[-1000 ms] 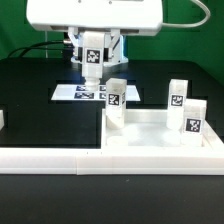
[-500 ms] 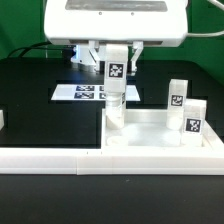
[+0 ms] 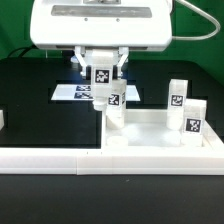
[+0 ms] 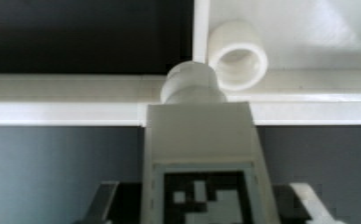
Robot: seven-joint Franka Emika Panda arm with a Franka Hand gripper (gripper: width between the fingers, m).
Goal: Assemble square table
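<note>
Exterior view shows my pincer hanging under the big white housing, clamped on 1 tagged leg, which sits just above the near-left corner of the tray-like table top as that view has it. A 2nd leg stands in that corner, and 2 more legs stand along the top's side on the exterior view's right. Behind lies the marker board, and a long white rail runs in front. Wrist view adds what the other cannot: the held leg's rounded tip points at an open round socket in the rim, close beside it, not inserted.
</note>
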